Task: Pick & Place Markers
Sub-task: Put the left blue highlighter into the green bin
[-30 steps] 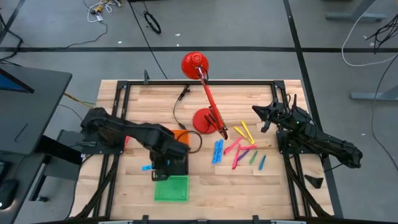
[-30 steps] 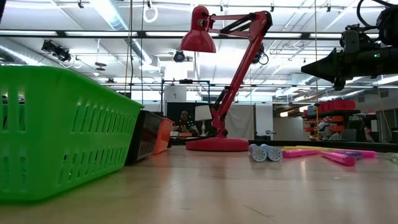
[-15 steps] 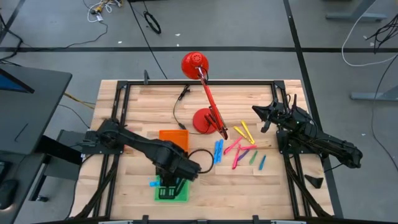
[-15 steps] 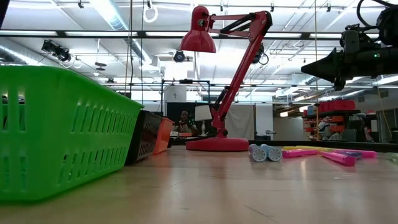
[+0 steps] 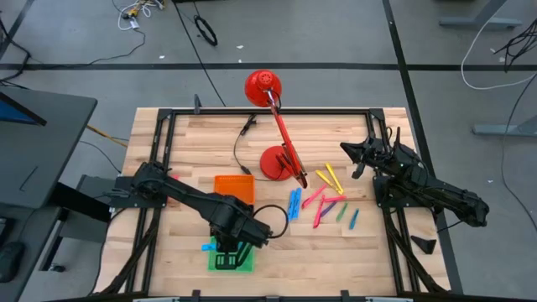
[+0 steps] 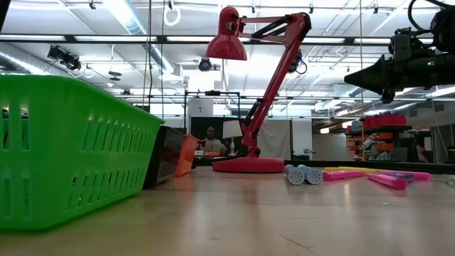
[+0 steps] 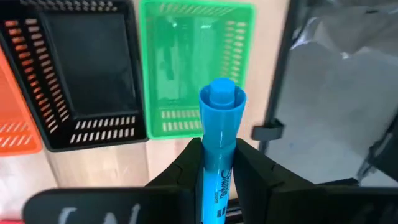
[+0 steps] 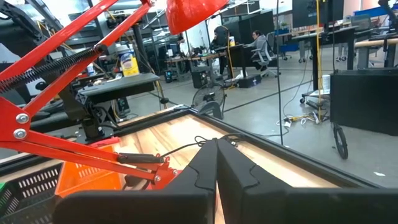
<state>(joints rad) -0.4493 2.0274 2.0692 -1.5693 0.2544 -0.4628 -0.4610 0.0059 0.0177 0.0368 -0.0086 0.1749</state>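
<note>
My left gripper (image 5: 228,248) hovers over the green tray (image 5: 220,262), shut on a blue marker (image 7: 222,121) whose end (image 5: 206,247) sticks out on the gripper's left. The other markers (image 5: 323,200), blue, pink, yellow and green, lie flat on the wood right of the lamp base; they also show in the low view as markers (image 6: 306,174). My right gripper (image 5: 356,156) waits shut above the table's far right part, clear of them. In its own view the right gripper (image 8: 216,163) has its fingers together. My left gripper pinches the blue marker's barrel (image 7: 217,163) between its two fingers (image 7: 186,168), one on each side. The fingers point down from above. The marker is lifted clear over the green tray (image 7: 196,62), and its round end (image 7: 222,99) juts out past the fingertips.
A black tray (image 7: 87,74) sits just beyond the green one, and an orange tray (image 5: 233,186) beyond that. The red lamp (image 5: 277,126) stands mid-table with its base (image 5: 275,162) next to the marker pile. A black cable (image 5: 267,210) loops near the trays.
My left gripper has carried the blue marker toward the table's near edge, from above the black tray to above the green tray, and then has held almost still. The orange tray, partly hidden under the arm before, now shows more fully.
</note>
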